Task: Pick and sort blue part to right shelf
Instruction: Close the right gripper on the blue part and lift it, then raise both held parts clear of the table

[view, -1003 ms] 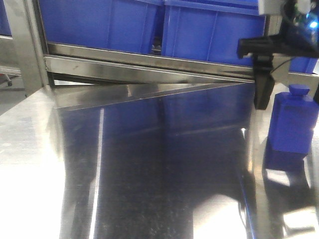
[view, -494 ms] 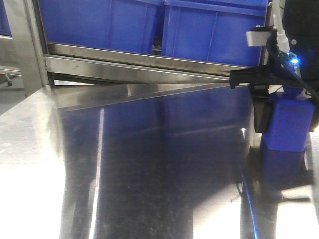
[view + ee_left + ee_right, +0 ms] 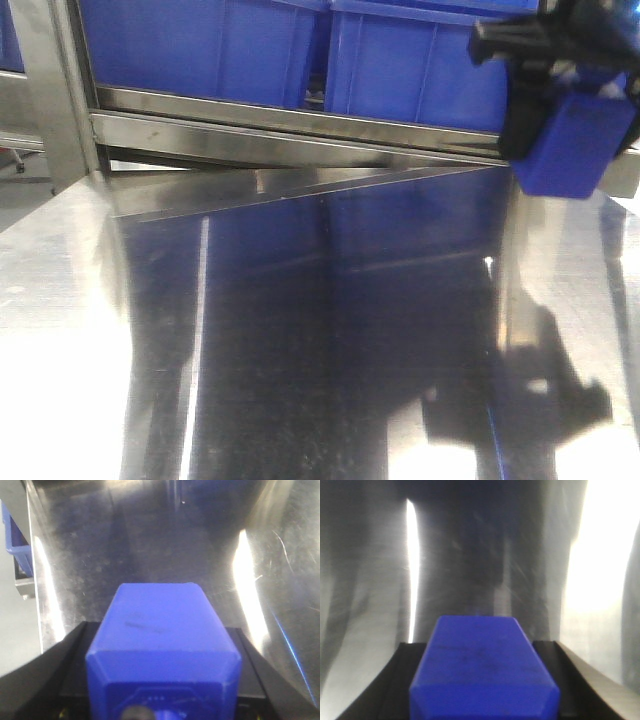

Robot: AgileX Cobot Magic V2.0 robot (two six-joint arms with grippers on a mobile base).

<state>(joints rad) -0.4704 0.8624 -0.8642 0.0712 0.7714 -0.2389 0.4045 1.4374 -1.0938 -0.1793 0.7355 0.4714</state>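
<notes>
Front view: clamping the blue part (image 3: 575,145) in the right gripper (image 3: 565,120) at two o'clock, above the table (image 3: 300,350), facing the right shelf (image 3: 300,125) toward eleven. Left wrist: squeezing another blue block (image 3: 160,625) in the left gripper (image 3: 162,680), axis twelve-to-six. Right wrist: gripping likewise.

Hard overhead light strikes the steel table (image 3: 60,330), burning its near and left edges to white while the centre mirrors the dark blue of the bins (image 3: 200,45). A soft-edged shadow pools at lower right, and the front view is faintly hazy. The right wrist view is blurriest, streaked, with glare blown out on the right and the blue part (image 3: 482,665) soft. In the left wrist view two bright bands flank a sharper blue block (image 3: 160,640).
</notes>
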